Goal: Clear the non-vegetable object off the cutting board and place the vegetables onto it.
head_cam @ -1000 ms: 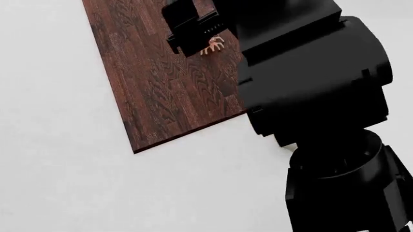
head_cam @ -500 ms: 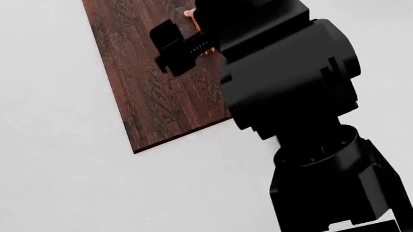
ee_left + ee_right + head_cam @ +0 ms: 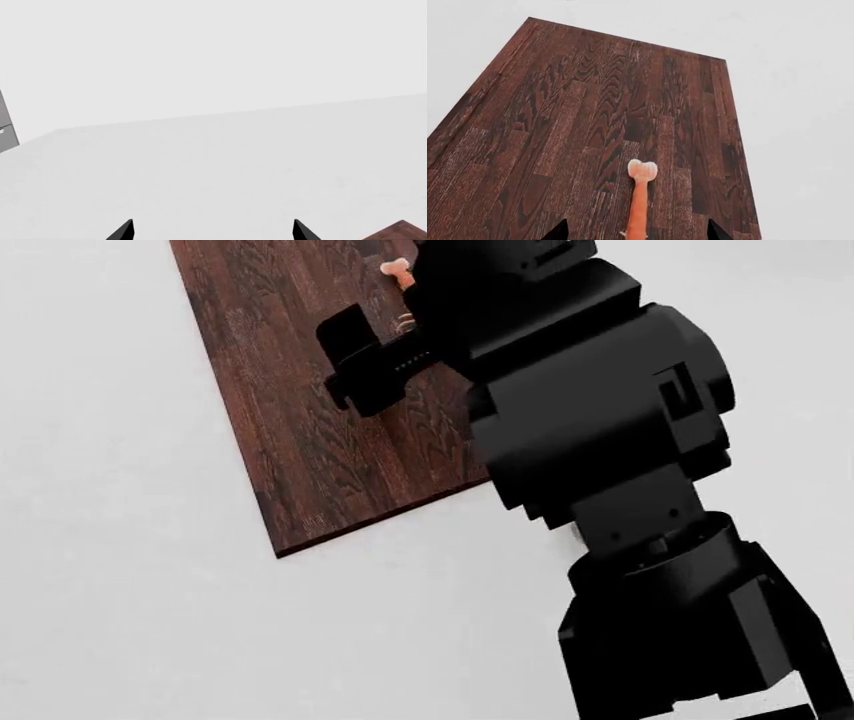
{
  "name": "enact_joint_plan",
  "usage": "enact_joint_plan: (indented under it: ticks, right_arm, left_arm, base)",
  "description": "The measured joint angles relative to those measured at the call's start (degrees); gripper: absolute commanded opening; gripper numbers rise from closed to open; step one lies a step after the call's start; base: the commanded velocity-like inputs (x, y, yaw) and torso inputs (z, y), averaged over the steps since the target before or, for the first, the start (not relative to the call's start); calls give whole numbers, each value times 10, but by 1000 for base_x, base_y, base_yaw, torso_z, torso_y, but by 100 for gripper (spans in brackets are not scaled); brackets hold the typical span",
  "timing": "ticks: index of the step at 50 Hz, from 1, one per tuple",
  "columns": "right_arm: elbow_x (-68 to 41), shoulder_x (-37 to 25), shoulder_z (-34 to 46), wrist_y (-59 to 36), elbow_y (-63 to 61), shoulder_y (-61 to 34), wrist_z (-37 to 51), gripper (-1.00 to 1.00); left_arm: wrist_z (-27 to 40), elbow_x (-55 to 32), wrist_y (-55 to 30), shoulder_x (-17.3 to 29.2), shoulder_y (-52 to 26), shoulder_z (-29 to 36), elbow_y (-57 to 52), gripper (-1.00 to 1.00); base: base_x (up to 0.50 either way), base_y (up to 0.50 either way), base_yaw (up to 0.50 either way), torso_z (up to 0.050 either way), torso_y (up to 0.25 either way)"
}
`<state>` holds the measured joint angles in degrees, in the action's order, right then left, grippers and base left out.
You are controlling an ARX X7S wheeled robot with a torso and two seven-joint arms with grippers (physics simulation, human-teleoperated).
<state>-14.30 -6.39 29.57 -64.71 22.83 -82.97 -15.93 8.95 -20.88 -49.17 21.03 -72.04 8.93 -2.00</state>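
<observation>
The cutting board (image 3: 580, 125) of dark reddish-brown wood fills the right wrist view. On it lies the non-vegetable object, a slim orange-pink shrimp (image 3: 639, 200). My right gripper (image 3: 636, 233) is open, and the shrimp's body runs between the two dark fingertips (image 3: 558, 231) without touching them. In the head view my right arm (image 3: 587, 440) covers much of the cutting board (image 3: 294, 440), and only the shrimp's end (image 3: 395, 270) and some of its legs show past it. My left gripper (image 3: 213, 231) is open over the white table with nothing between its fingers. The vegetables are out of view but for a pale sliver beside my right arm.
White tabletop (image 3: 120, 620) surrounds the board on the near and left sides. A corner of the board (image 3: 402, 231) shows in the left wrist view. A grey object (image 3: 5, 127) stands at the table's far edge there.
My right arm has moved left and further over the board. It now hides some of the shrimp's legs, while the shrimp's pale end shows beyond it. The board has not moved.
</observation>
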Motion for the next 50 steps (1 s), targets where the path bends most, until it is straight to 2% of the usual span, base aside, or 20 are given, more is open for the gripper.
enact_joint_plan:
  ticks: [13, 14, 30, 50]
  right_arm:
    - [-19, -4, -7, 8, 14, -1, 0, 100]
    - [-18, -4, -7, 8, 14, -1, 0, -100]
    - [-12, -6, -2, -10, -8, 2, 4, -100]
    - [-21, -51, 15, -100, -117, -11, 5, -100]
  left_arm:
    - [2, -1, 1, 1, 0, 2, 1, 100]
    - [2, -1, 0, 1, 0, 2, 1, 100]
    - [4, -3, -2, 2, -5, 2, 0, 100]
    - [8, -10, -12, 5, -12, -2, -11, 100]
  base:
    - [3, 2, 3, 0, -4]
    - [0, 0, 0, 0, 0]
    - [0, 0, 0, -1, -2]
    - [0, 0, 0, 0, -1]
